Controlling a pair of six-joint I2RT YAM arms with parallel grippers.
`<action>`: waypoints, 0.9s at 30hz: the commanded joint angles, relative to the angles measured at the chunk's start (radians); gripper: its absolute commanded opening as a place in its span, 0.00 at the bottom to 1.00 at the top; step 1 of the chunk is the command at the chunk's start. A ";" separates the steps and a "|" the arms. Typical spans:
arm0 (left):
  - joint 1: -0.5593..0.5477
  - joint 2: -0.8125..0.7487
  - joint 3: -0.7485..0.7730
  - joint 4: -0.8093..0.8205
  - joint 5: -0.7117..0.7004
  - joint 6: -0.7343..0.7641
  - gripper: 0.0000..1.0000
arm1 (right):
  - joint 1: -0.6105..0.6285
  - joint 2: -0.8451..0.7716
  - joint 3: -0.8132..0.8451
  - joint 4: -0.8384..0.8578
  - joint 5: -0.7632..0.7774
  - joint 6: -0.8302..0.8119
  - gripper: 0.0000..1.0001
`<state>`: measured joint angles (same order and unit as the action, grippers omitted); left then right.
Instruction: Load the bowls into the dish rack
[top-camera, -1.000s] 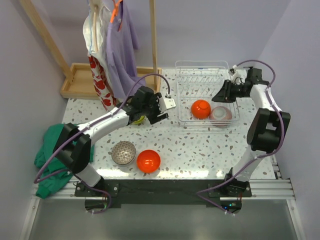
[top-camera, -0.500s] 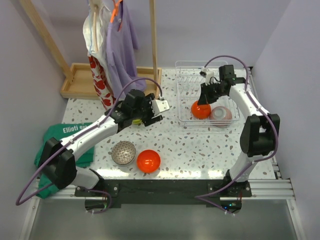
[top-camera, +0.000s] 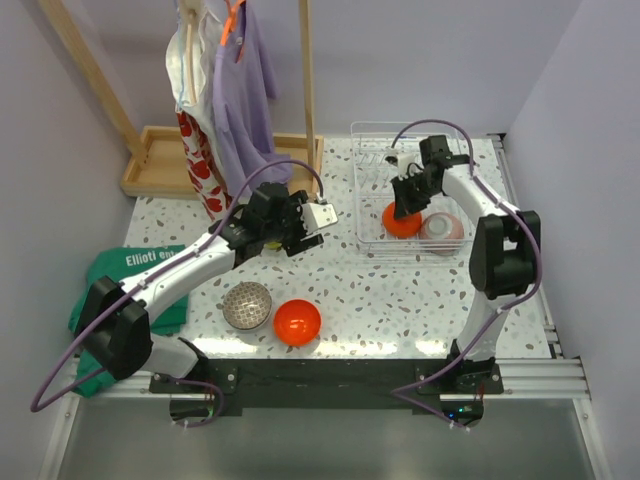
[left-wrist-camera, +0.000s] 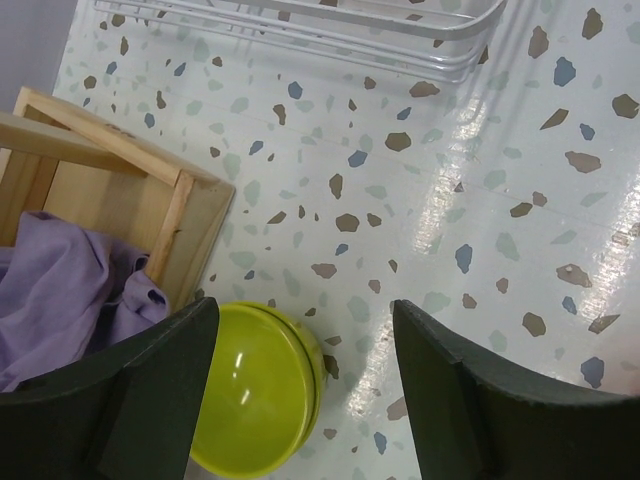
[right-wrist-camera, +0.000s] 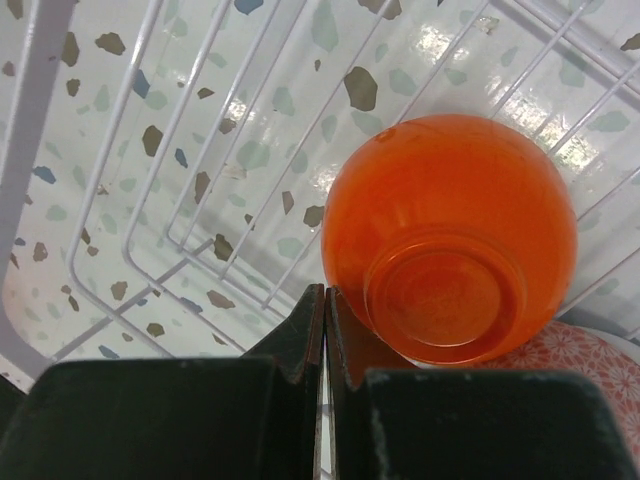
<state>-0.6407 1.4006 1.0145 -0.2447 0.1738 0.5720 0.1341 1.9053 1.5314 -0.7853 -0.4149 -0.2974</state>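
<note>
The lime green bowl (left-wrist-camera: 255, 390) sits upright on the table between the wide-open fingers of my left gripper (left-wrist-camera: 300, 320), close to the left finger; in the top view the gripper (top-camera: 298, 232) hides it. My right gripper (right-wrist-camera: 325, 295) is shut and empty, its tip against the side of an upside-down orange-red bowl (right-wrist-camera: 450, 240) inside the dish rack (right-wrist-camera: 130, 150). In the top view the right gripper (top-camera: 404, 205) is over the rack (top-camera: 372, 150), with the orange bowl (top-camera: 400, 224) and the white, pink-bottomed bowl (top-camera: 441, 230) in it. A grey speckled bowl (top-camera: 247, 305) and another orange-red bowl (top-camera: 297, 321) stand on the table front.
A wooden tray base (top-camera: 160, 160) with posts and hanging clothes (top-camera: 235, 90) stands at the back left; its corner (left-wrist-camera: 110, 200) and purple cloth (left-wrist-camera: 60, 290) are just beside the lime bowl. A green cloth (top-camera: 110, 290) lies at the left edge.
My right gripper has swung left from the rack's right side to the orange bowl in the rack. My left gripper has shifted slightly back left over the lime bowl.
</note>
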 joint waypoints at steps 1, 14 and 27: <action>0.009 0.006 0.007 0.045 -0.004 0.019 0.76 | -0.001 0.024 0.047 0.003 0.102 -0.002 0.00; 0.009 0.032 0.027 0.044 0.004 0.014 0.76 | -0.021 0.087 0.105 0.044 0.275 0.050 0.00; 0.007 -0.003 0.045 0.018 -0.017 0.025 0.76 | -0.053 -0.011 0.101 0.004 0.157 0.032 0.16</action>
<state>-0.6361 1.4342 1.0149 -0.2420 0.1738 0.5720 0.0937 1.9942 1.6016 -0.8055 -0.1848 -0.2474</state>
